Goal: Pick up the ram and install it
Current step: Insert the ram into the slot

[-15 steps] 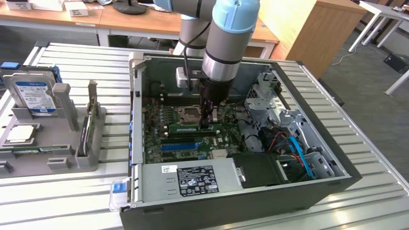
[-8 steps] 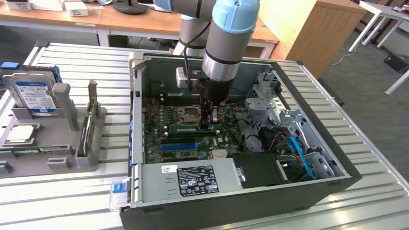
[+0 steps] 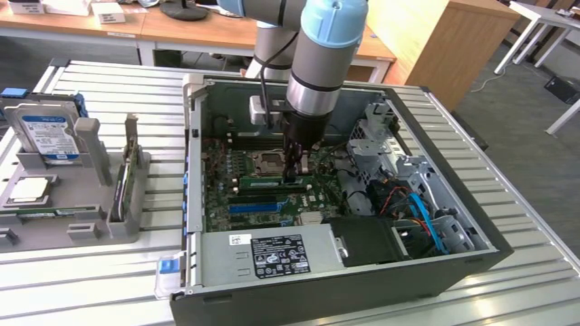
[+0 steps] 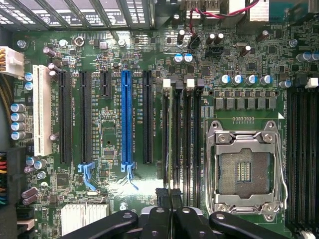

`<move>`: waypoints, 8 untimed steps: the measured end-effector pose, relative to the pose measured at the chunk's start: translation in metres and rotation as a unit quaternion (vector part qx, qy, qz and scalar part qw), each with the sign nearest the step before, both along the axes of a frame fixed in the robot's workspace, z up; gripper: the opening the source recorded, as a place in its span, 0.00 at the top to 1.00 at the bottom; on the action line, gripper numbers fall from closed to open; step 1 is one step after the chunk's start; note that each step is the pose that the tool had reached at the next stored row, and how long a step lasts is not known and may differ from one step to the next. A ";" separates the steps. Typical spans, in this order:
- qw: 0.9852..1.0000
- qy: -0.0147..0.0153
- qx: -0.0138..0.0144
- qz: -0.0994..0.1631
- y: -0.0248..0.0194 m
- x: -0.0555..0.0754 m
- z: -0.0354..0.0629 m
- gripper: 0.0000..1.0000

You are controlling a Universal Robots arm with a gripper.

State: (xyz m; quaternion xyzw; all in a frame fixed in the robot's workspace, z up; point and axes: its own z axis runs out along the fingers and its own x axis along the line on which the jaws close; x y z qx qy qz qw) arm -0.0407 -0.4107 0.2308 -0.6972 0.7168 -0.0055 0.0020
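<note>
Gripper [image 3: 295,176] [image 4: 169,195] pinches one end of the ram [image 3: 267,182] [image 4: 170,149], upright in its slot, hemmed between neighbouring slots and the processor socket [image 4: 246,169].

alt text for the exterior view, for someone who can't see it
A robot arm reaches down into an open computer case, its shut gripper at one end of the green ram on the motherboard. On the exterior view's left, a grey holder carries a hard drive.
</note>
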 end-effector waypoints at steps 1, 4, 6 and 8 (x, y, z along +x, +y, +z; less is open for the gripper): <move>1.000 0.000 0.000 0.000 0.0000 0.000 0.0000 0.88; 1.000 0.000 0.000 0.000 0.0000 0.000 -0.0005 0.88; 1.000 0.000 0.000 0.000 0.0000 0.000 -0.0006 0.88; 1.000 0.000 0.000 0.000 0.0000 0.000 -0.0006 0.88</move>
